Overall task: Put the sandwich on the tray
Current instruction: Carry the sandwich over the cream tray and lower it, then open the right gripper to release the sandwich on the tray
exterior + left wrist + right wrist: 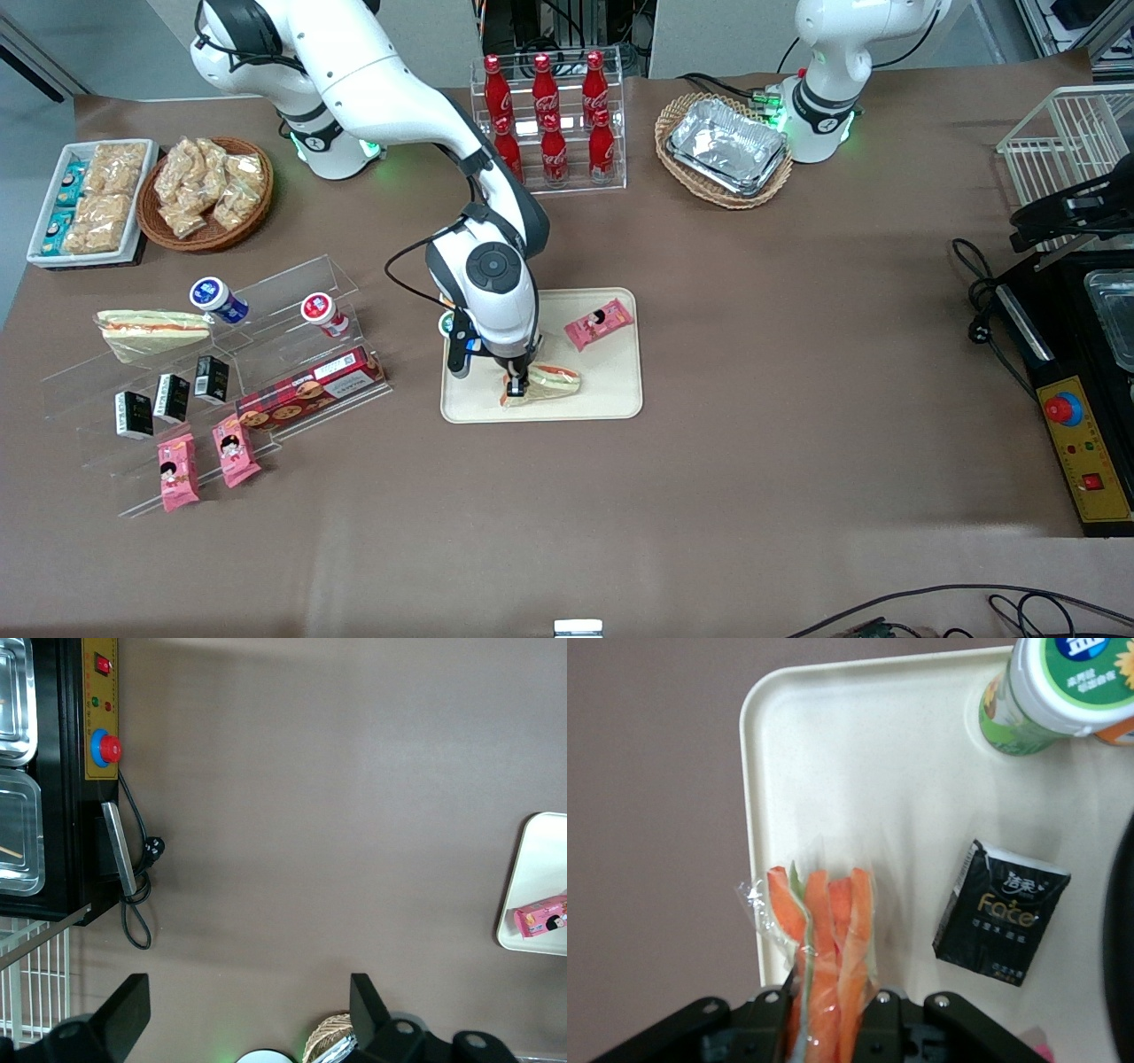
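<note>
Now the hand (pixel 516 383) grips the sandwich (pixel 549 383) near the tray (pixel 620 390) edge.

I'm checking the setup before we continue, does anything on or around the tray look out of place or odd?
Nothing stands out. The claw is shut on the sandwich above the tray, where a pink snack pack, black tissue pack and green-capped bottle lie intact.
</note>
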Robot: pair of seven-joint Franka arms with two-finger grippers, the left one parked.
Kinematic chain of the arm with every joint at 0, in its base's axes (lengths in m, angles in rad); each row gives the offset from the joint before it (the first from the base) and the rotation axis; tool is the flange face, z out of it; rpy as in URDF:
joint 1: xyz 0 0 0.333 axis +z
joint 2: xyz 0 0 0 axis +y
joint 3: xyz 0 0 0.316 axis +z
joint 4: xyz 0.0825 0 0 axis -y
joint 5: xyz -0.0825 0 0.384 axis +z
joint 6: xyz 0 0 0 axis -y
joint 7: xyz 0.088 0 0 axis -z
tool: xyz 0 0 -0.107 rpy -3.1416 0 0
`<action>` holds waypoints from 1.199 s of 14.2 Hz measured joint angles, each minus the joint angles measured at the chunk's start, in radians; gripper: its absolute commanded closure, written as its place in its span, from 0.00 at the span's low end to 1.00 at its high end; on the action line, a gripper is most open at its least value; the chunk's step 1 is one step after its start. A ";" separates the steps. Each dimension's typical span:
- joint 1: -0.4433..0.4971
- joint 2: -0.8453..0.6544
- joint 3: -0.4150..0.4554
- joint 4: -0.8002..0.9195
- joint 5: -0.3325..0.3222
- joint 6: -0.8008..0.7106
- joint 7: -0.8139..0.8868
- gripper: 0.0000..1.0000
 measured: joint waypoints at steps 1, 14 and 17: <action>-0.005 0.002 -0.001 0.001 0.000 0.003 0.000 1.00; -0.012 0.044 -0.005 0.005 0.001 0.045 0.017 0.00; -0.012 0.040 -0.011 0.022 0.001 0.045 0.017 0.00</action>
